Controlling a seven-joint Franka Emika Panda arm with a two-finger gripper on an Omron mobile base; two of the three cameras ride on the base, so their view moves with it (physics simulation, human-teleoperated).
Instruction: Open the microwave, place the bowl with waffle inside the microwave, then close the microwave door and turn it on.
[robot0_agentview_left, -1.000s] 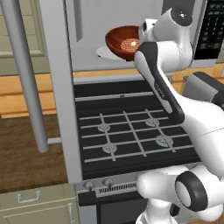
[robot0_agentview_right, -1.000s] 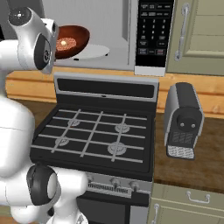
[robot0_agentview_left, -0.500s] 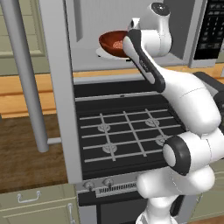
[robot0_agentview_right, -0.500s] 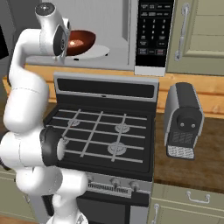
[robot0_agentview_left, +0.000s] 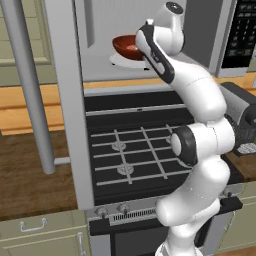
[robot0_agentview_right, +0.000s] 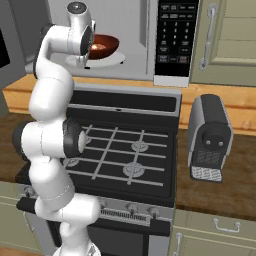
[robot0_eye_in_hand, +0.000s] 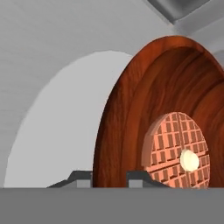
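Note:
The microwave (robot0_agentview_right: 136, 30) stands open, its door (robot0_agentview_left: 62, 105) swung out to the left with the grey bar handle (robot0_agentview_left: 30, 90) in front. Inside the cavity, the reddish-brown bowl (robot0_agentview_left: 127, 46) (robot0_agentview_right: 103, 46) sits low over the white turntable (robot0_agentview_left: 119, 62) (robot0_agentview_right: 114, 59); whether it touches the turntable I cannot tell. My gripper (robot0_eye_in_hand: 110, 176) is shut on the bowl's rim (robot0_eye_in_hand: 127, 109), one dark fingertip on each side. The waffle (robot0_eye_in_hand: 175, 148), with its yellowish centre, lies in the bowl. The hand view also shows the turntable (robot0_eye_in_hand: 57, 127) behind the bowl.
The keypad panel (robot0_agentview_right: 175, 35) (robot0_agentview_left: 240, 30) is to the right of the cavity. Below lies the gas stove (robot0_agentview_left: 135, 150) (robot0_agentview_right: 125, 152). A grey coffee machine (robot0_agentview_right: 210, 137) (robot0_agentview_left: 242, 112) stands on the wooden counter at right, under a beige cabinet door (robot0_agentview_right: 227, 40).
The arm has reached further into the microwave, carrying the bowl left and deeper until it is over the turntable. The gripper has stayed shut on the bowl.

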